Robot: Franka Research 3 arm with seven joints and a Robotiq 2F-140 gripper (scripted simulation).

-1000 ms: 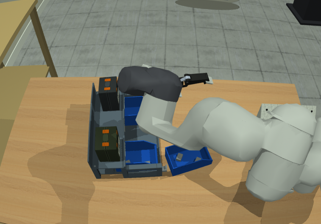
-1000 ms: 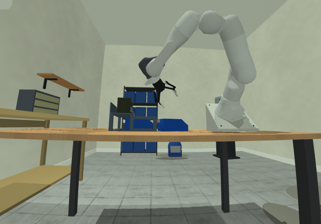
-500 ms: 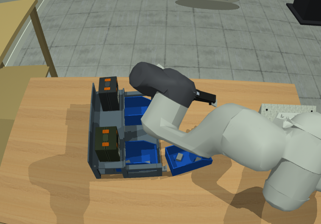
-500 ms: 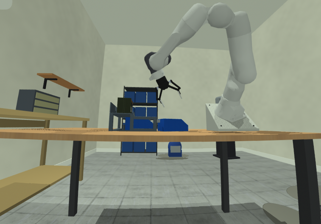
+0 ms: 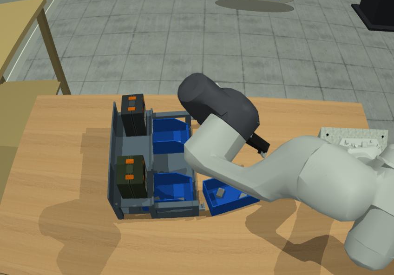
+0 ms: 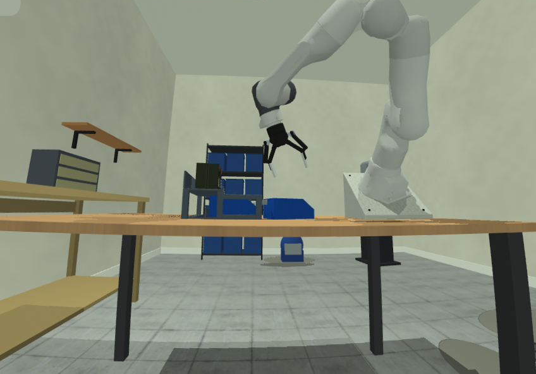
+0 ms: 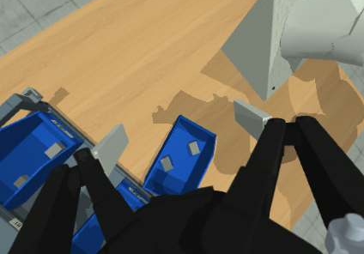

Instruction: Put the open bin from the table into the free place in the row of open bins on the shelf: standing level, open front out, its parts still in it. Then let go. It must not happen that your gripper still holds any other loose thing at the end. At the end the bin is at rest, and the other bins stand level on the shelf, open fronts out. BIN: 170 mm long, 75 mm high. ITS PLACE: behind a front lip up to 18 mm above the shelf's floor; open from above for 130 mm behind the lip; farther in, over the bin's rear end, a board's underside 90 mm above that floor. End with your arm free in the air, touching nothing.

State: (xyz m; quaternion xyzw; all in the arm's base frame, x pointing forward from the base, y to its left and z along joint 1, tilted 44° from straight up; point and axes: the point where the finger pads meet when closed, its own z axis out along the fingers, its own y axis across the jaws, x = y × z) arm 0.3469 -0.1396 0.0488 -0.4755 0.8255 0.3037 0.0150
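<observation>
The loose blue bin [image 5: 212,202] [image 6: 287,209] [image 7: 178,170] lies on the table [image 5: 63,170] just right of the grey shelf [image 5: 113,157] [image 6: 221,205] [image 7: 30,94], turned at an angle. Two small grey parts [image 7: 166,163] lie in it. The arm hides part of its far edge in the top view. Two blue bins [image 5: 168,135] [image 5: 173,186] stand on the shelf with a free gap [image 5: 165,162] between them. My gripper [image 6: 287,160] [image 7: 179,121] [image 5: 260,147] is open and empty. It hangs well above the loose bin, pointing down.
Two dark cases [image 5: 133,116] [image 5: 130,176] with orange latches sit on the shelf's upper board behind the bins. The robot's grey base mount [image 5: 353,135] [image 6: 385,201] [image 7: 257,54] stands at the table's right. A shelf bin [image 7: 30,153] with grey parts shows at the left of the wrist view.
</observation>
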